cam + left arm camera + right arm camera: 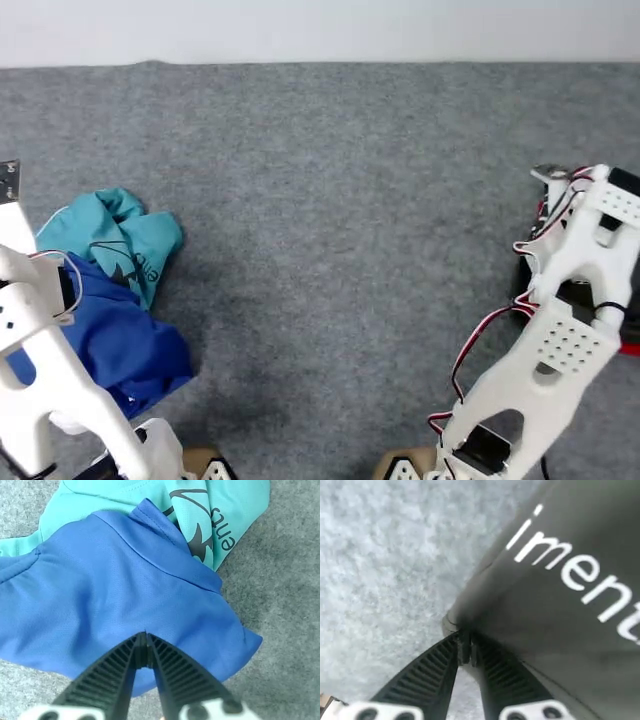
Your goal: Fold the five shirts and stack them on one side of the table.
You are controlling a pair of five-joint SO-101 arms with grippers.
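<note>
Grey table (350,200) bears blue shirt (130,345), teal shirt (120,235).

High view looks down over the table (330,200). Each wrist view peers close past its jaws: left gripper (146,645) onto the blue shirt (100,590), shared with the high view; right gripper (465,650) onto a dark shirt (560,605).

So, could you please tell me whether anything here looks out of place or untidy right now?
Yes. At the left of the high view, the blue shirt and the teal shirt lie in a rumpled, overlapping heap rather than a flat folded stack. The blue one partly covers the teal one.
</note>
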